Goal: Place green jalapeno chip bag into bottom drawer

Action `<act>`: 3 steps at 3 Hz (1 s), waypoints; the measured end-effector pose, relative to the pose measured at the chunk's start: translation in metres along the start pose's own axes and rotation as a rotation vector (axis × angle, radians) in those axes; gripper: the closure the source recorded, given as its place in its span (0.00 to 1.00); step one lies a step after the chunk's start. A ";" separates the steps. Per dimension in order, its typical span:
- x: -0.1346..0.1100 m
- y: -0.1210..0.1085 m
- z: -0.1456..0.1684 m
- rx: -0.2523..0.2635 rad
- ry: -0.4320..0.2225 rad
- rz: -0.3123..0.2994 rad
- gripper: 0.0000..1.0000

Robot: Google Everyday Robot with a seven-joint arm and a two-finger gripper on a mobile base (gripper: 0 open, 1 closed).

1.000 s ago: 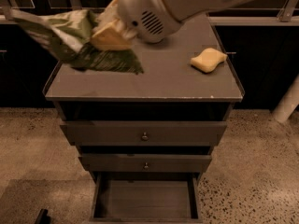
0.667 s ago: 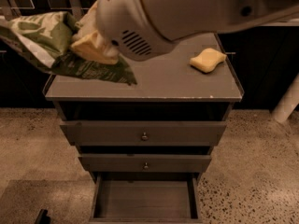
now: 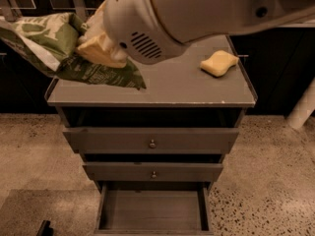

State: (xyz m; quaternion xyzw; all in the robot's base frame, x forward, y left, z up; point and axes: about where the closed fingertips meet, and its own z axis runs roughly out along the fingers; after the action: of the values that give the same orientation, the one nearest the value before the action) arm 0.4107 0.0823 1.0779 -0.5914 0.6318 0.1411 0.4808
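The green jalapeno chip bag is crinkled, green with white patches. It hangs in the air at the upper left, over the left end of the cabinet top. My gripper is shut on the bag, its tan fingers pressed into the foil. The big white arm housing fills the top of the view and hides the back of the cabinet top. The bottom drawer stands pulled open at the bottom centre, with a flat bare floor.
A yellow sponge lies on the right part of the cabinet top. Two wider drawers with small round knobs sit slightly pulled out above the bottom drawer. Speckled floor surrounds the cabinet. A white post stands at the far right.
The arm and the bag have moved toward the camera and slightly left; the arm housing now fills more of the view. The sponge and the drawers have not moved.
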 end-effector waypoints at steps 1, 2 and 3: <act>0.029 0.010 -0.001 0.020 0.002 0.043 1.00; 0.104 0.024 -0.002 0.064 -0.006 0.156 1.00; 0.176 0.045 0.001 0.082 -0.070 0.295 1.00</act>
State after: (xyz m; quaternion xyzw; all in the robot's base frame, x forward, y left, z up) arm 0.3997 -0.0129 0.9241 -0.4669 0.6998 0.2049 0.5003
